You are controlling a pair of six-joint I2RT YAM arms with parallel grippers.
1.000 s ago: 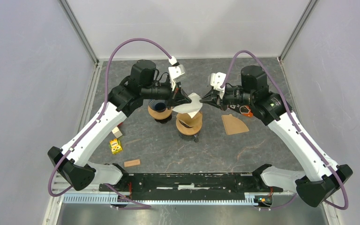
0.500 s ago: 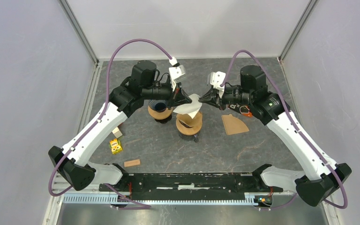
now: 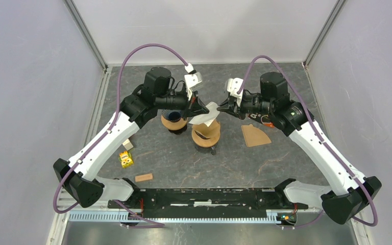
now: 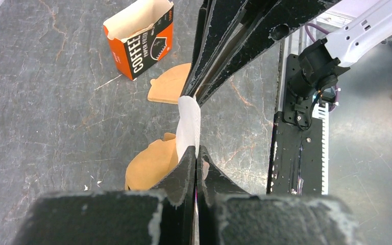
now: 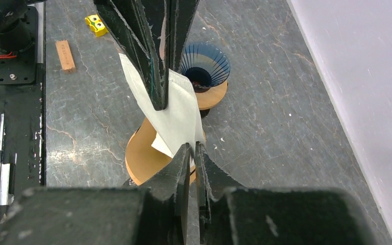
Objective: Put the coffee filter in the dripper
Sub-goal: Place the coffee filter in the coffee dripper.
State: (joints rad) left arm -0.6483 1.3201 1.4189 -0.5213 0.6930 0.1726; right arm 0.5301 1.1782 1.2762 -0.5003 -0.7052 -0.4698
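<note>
Coffee filter (image 3: 208, 117) hangs above bench centre, between both arms. Left tool (image 3: 203, 107) closed tight on one edge, right tool (image 3: 221, 108) pinches opposite edge. Dripper (image 3: 200, 135) directly beneath filter; coming move probably straight down.

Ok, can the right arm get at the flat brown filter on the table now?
Likely yes: the brown filter lies uncovered beside that arm, but the right gripper is pinching the white filter.

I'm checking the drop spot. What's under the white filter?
A dripper with a brown paper filter in it sits on the table below the white filter. The white filter covers part of the brown filter's mouth, so what is inside it cannot be seen.
</note>
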